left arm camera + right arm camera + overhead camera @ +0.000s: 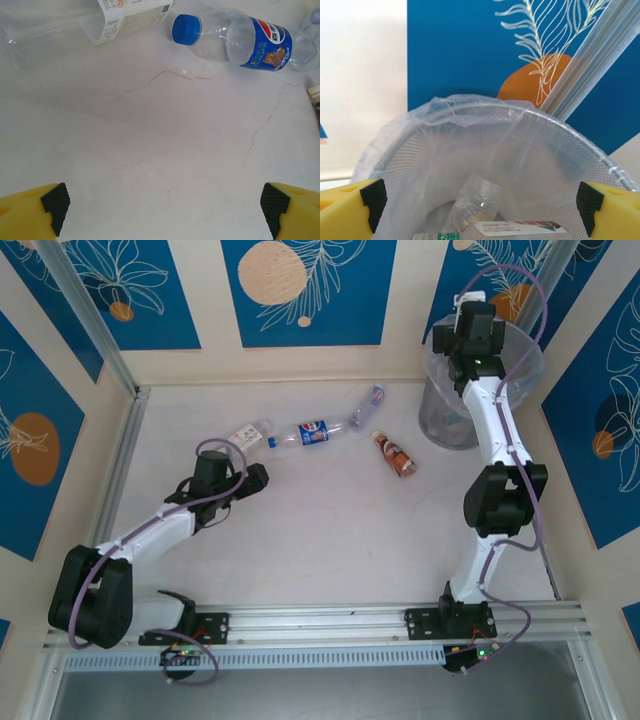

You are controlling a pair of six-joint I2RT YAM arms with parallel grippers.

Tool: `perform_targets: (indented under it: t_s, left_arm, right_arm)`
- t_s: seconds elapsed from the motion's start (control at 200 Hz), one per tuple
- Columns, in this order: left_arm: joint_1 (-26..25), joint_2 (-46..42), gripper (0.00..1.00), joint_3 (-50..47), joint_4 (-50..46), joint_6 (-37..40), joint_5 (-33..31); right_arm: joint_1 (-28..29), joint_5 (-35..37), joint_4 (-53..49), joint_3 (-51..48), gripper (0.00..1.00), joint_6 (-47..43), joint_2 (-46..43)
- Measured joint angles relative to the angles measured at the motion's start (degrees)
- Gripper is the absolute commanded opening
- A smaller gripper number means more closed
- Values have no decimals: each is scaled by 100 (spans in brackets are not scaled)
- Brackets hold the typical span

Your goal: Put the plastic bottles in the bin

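Right gripper (pixel 480 202) is wide open and empty over the bin (pixel 441 422) at the table's far right corner. Left gripper (pixel 164 206) is wide open and empty, near the blue-label bottle (pixel 250 44) mid-table. Risks: the round bottle may roll from closing jaws; the white-label bottle (pixel 127 15) beside it may get nudged.

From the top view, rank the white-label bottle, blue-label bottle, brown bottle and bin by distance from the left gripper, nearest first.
1. white-label bottle, just beyond the left gripper.
2. blue-label bottle, beyond it and to the right.
3. brown bottle, right of mid-table.
4. bin, far right corner.
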Motion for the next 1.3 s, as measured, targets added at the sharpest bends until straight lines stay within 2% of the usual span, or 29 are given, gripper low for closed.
perform_targets:
  t_s: [0.385,0.56,0.84,1.045,1.3]
  left_arm:
    - [0,-9,99,52,-37,168,-17]
    - [0,-11,99,52,-39,168,-20]
    - [0,59,99,229,-87,210,0]
    - [0,514,99,1019,-664,638,-20]
    - [0,1266,99,2345,-1650,1572,-566]
  right_arm:
    - [22,-629,55,-1692,100,730,-1633]
    - [122,-824,-114,-2155,100,1082,-2046]
    - [286,-1381,-269,-3117,99,1698,-3235]
    - [343,-1934,-264,-4107,99,2218,-3856]
    - [343,-2601,-413,-4911,100,2380,-4330]
